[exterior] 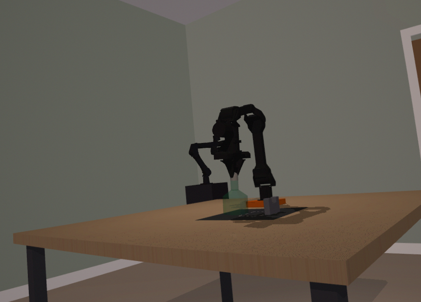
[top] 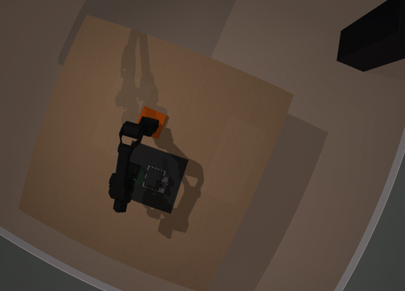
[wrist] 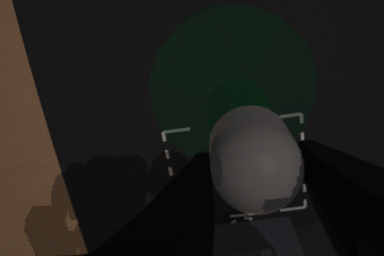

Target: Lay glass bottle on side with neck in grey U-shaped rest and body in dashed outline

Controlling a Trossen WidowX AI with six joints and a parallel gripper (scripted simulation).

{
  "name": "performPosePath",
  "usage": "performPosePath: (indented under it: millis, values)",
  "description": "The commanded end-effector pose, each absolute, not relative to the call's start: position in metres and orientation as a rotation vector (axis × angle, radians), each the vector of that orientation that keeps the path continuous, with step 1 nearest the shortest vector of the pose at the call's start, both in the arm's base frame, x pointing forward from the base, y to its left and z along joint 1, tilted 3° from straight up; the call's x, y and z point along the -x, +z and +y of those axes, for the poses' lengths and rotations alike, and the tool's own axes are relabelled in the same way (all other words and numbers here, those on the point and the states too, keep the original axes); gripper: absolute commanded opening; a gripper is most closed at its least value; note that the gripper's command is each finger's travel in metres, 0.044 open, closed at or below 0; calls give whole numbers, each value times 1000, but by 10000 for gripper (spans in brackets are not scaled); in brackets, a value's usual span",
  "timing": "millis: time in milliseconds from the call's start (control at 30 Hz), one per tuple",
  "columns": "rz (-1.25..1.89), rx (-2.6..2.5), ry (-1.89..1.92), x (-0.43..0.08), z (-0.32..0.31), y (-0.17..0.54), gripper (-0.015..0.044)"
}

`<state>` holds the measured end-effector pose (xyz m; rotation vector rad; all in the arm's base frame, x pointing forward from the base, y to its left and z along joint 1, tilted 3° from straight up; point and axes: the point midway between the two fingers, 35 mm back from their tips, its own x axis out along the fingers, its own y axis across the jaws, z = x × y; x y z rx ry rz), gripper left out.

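Exterior — translucent green glass bottle (top: 140,176) (exterior: 235,201) (wrist: 233,46), pale top, upright

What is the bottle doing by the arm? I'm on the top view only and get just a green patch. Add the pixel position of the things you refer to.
Observer: Exterior view has the bottle (top: 139,176) (exterior: 234,201) (wrist: 233,46) standing upright over the dark mat (top: 179,168) (exterior: 210,216) (wrist: 90,37), not on its side.
Operator: Is the tool on it?
Observer: Yes. Wrist view has the tool (top: 134,176) (exterior: 234,175) (wrist: 254,158) shut on its pale top (exterior: 234,177) (wrist: 260,167), one finger on each side.
Operator: And the rest?
Observer: Exterior view has the grey rest (top: 162,190) (exterior: 269,208) (wrist: 283,232) standing upright, notch facing up, no neck in it.
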<state>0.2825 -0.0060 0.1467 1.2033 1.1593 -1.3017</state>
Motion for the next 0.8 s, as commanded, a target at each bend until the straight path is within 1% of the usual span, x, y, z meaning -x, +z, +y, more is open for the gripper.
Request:
performPosePath:
  millis: [0,767]
  values:
    - [1168,-1210,-1294,-283,3,149,125]
    - [1120,-1172,-1338,-284,18,151,125]
